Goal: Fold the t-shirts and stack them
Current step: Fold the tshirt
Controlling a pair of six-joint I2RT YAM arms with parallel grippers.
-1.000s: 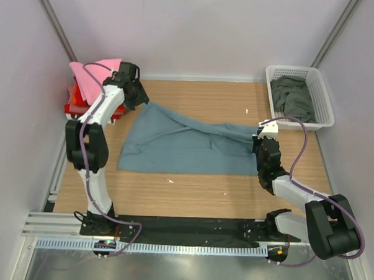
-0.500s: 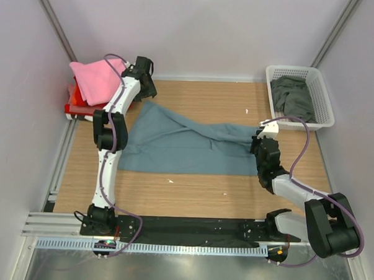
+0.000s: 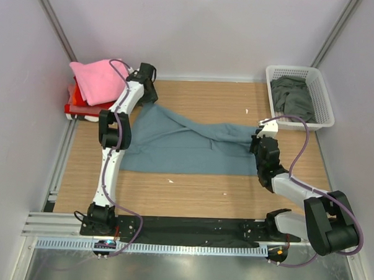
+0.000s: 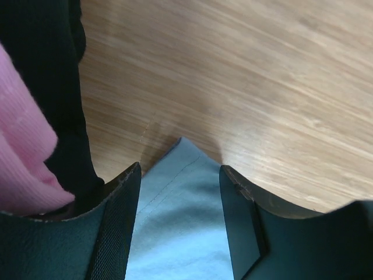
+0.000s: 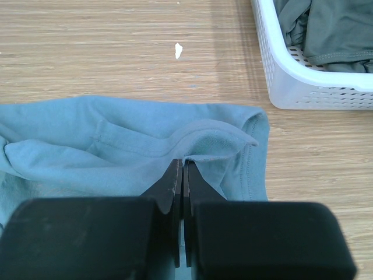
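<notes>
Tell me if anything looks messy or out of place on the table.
The blue t-shirt lies askew, a bunched ridge running diagonally from the left gripper to the right gripper. A white scrap lies beyond it.

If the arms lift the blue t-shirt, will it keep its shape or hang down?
Probably floppy: the blue t-shirt lies in soft folds, bunched where the right hand pinches it. Spread wide on the table, its middle likely sags.

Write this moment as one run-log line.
left claw: open at blue t-shirt corner | right claw: shut on blue t-shirt edge | fold: unfinished
</notes>
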